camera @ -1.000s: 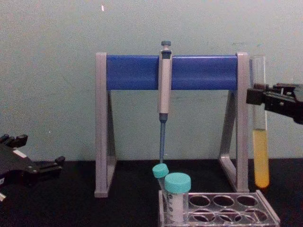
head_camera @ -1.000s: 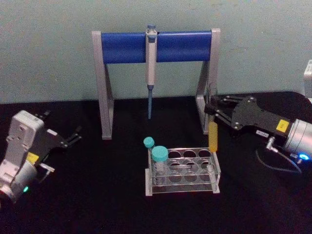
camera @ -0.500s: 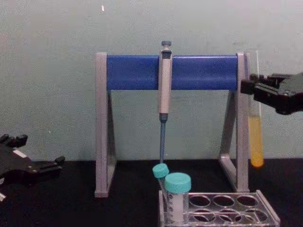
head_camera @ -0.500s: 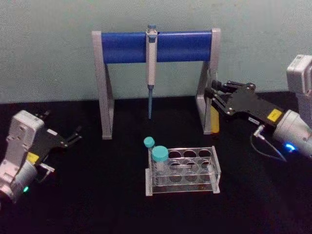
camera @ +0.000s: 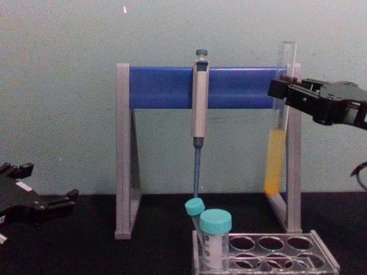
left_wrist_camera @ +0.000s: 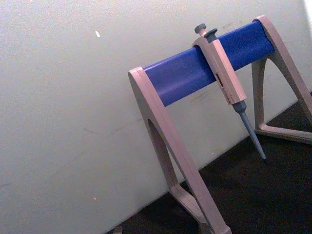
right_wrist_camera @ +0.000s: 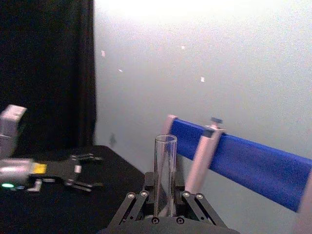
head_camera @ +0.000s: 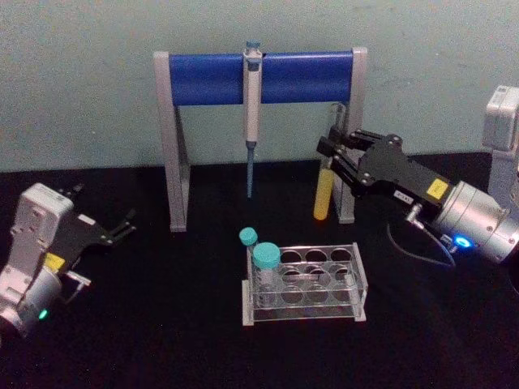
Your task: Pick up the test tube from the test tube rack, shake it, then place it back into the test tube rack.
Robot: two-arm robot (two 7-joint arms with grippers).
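The test tube (head_camera: pixel 323 194), clear glass with yellow liquid in its lower part, hangs in the air behind the test tube rack (head_camera: pixel 302 313), slightly tilted, in front of the stand's right leg. My right gripper (head_camera: pixel 331 154) is shut on its upper half. The chest view shows the test tube (camera: pixel 274 160) well above the rack (camera: pixel 327 259), held by the right gripper (camera: pixel 282 91). In the right wrist view the tube's open top (right_wrist_camera: pixel 165 170) rises between the closed fingers. My left gripper (head_camera: pixel 117 229) rests open at the table's left.
A grey-and-blue pipette stand (head_camera: pixel 211 79) with a hanging pipette (head_camera: pixel 251 113) stands behind the rack. Two teal-capped tubes (head_camera: pixel 265 259) sit in the rack's left holes. The black table stretches left and right of the rack.
My right gripper has carried the test tube up and to the left, from just above the rack's back right corner to mid-air near the stand's right leg. The left arm has not moved.
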